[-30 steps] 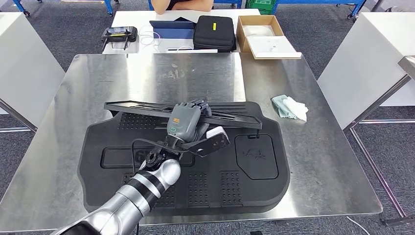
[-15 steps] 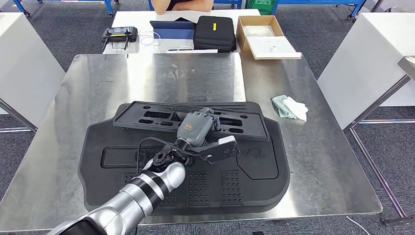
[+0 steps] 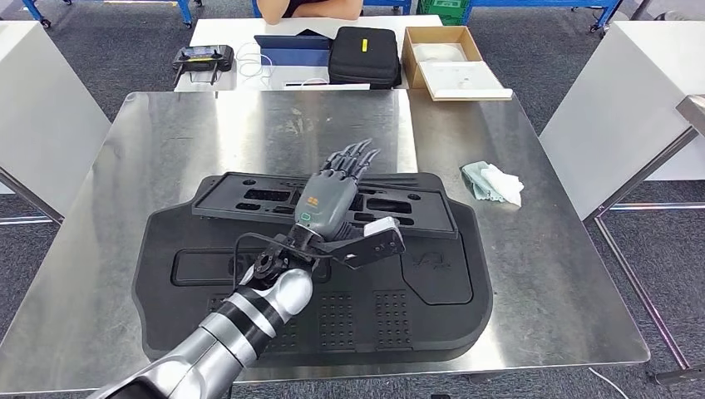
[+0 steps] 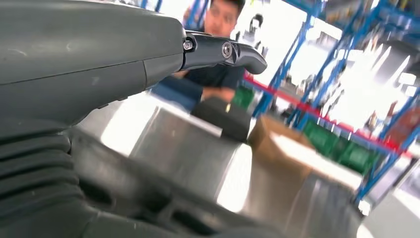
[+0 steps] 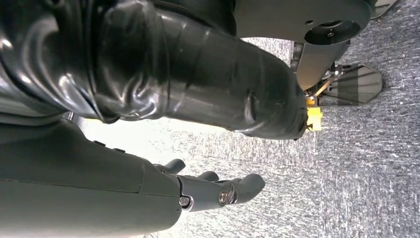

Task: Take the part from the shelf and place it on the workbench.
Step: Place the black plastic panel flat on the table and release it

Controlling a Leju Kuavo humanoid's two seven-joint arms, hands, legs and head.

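Stainless steel workbench (image 3: 166, 150) seen from the head view, carrying a large black moulded mat (image 3: 416, 324) that covers most of its near half. The part (image 3: 249, 199), a long flat black plastic panel with slotted openings, lies flat along the far edge of the mat, its length running parallel to the workbench's far edge. The left hand (image 3: 332, 204) is above the middle of the part with the fingers (image 3: 356, 156) extended and spread, pointing toward the far edge; it grips nothing, and whether the palm touches the part cannot be told. The silver left arm (image 3: 224, 332) enters from the near left corner of the workbench. A crumpled pale cloth (image 3: 492, 183) rests on bare steel near the right edge, just beside the mat's far right corner.

Beyond the far edge stands a white table (image 3: 224, 33) bearing a black handheld controller (image 3: 202, 56), a blue tablet (image 3: 291, 48), a black zip case (image 3: 363, 55) and an open cardboard box (image 3: 449, 58); a seated person (image 3: 309, 8) is at its far side.

The right wrist view shows the right hand (image 5: 148, 191) over grey carpet (image 5: 346, 163), fingers (image 5: 237, 188) loosely extended and holding nothing.
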